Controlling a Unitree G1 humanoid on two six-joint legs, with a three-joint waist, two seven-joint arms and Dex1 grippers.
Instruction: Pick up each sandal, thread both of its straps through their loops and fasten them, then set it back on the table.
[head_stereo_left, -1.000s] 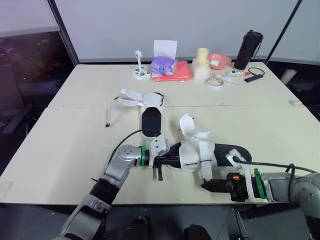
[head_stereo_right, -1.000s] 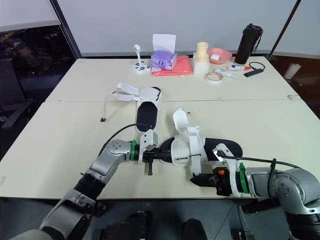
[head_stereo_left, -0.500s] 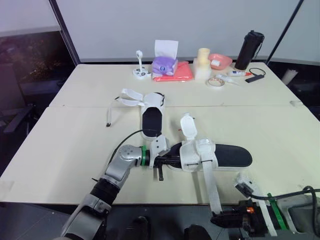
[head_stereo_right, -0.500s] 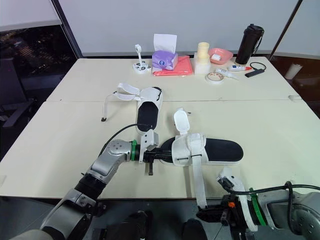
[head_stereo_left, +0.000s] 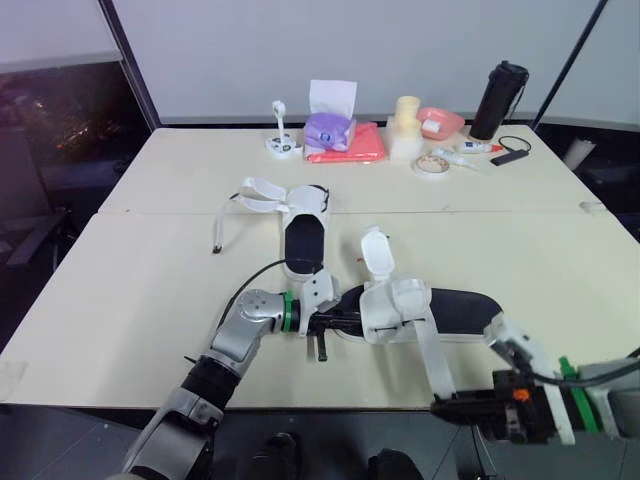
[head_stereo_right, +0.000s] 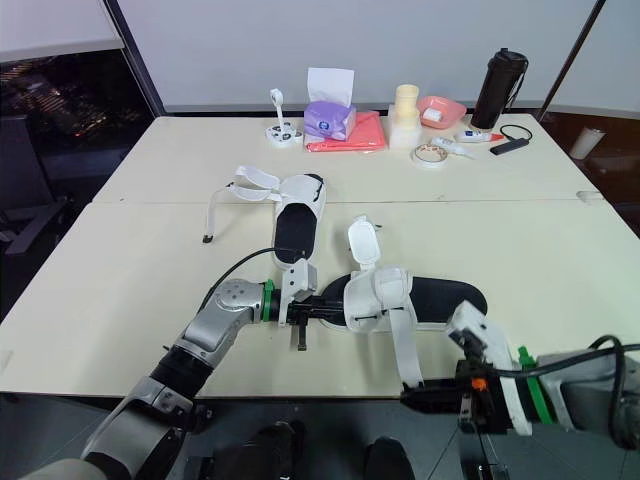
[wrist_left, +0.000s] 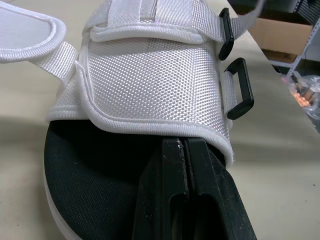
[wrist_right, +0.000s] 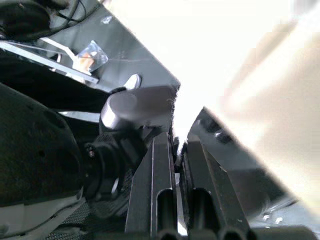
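Sandal (head_stereo_left: 460, 308) near table (head_stereo_left: 150, 300) front edge; left fingers (wrist_left: 165, 190) rest closed against toe, right fingers (wrist_right: 161, 175) pinch strap (head_stereo_left: 432, 350) beyond edge.

Cream table (head_stereo_right: 130, 250). Near sandal (head_stereo_right: 445, 298) at 6 o'clock; second sandal (head_stereo_right: 298, 225) at centre. Far edge, 12 to 1 o'clock: tissue box (head_stereo_right: 328, 118), red cloth (head_stereo_right: 365, 135), tape roll (head_stereo_right: 428, 153), black bottle (head_stereo_right: 497, 88).

Two cream tables (head_stereo_left: 130, 290) stand pushed together edge to edge (a thin seam runs between them), evenly lit. Behind them rises a pale wall (head_stereo_left: 400, 50), with a dark window (head_stereo_left: 60, 115) at the left. The floor (head_stereo_left: 50, 445) below is dark.
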